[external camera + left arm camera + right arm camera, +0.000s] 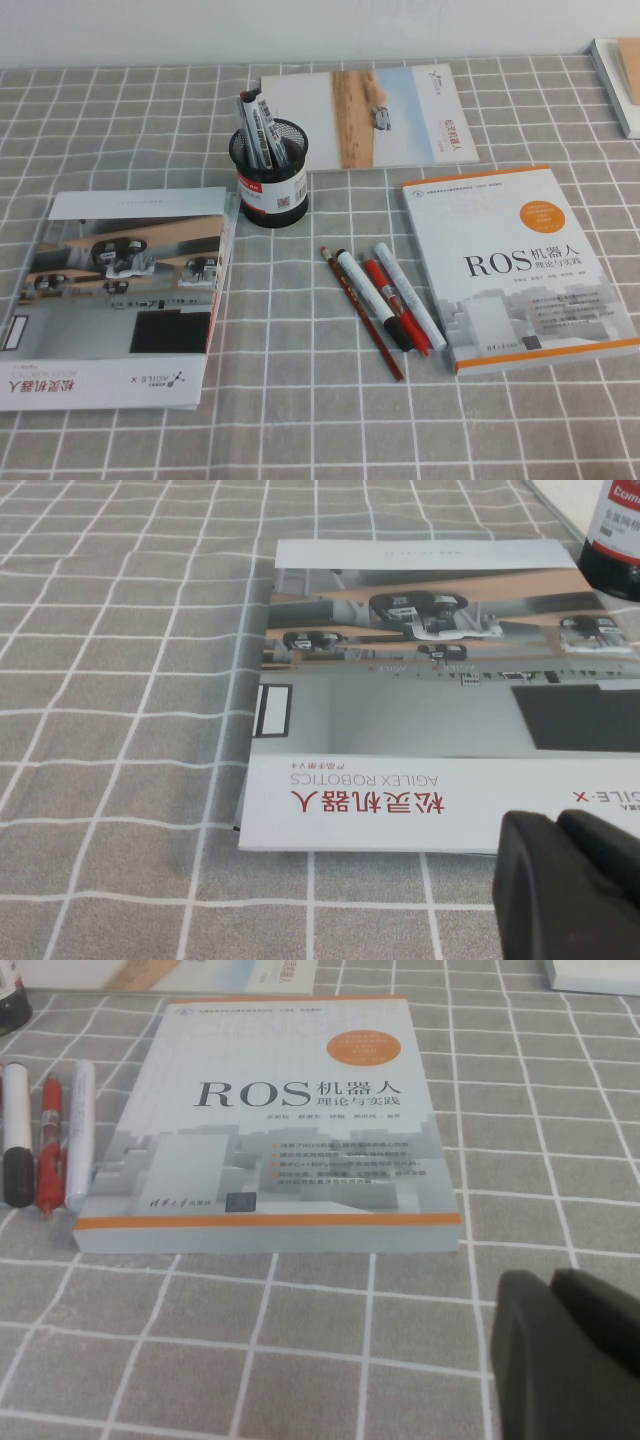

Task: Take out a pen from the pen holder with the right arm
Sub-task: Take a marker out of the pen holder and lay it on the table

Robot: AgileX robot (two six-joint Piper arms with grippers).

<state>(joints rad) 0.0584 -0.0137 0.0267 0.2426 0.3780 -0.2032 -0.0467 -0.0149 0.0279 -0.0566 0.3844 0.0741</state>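
A black mesh pen holder point(272, 170) with a red-and-white label stands at the middle back of the table, several markers point(262, 128) sticking out of it. In front of it lie a red pencil point(362, 314), a white marker with a black cap point(372, 299), a red pen point(396, 307) and a white pen point(410, 295). Neither arm shows in the high view. My right gripper point(550, 1285) hovers shut and empty over the cloth, near the front edge of the ROS book point(290, 1130). My left gripper point(556, 825) is shut and empty at the near edge of the AgileX booklet point(430, 690).
The ROS book point(518, 262) lies right of the loose pens. The AgileX booklet point(120, 295) lies at the left, and another booklet point(365, 115) lies behind the holder. A white box edge point(618, 80) sits at the far right corner. A grey checked cloth point(300, 420) covers the table.
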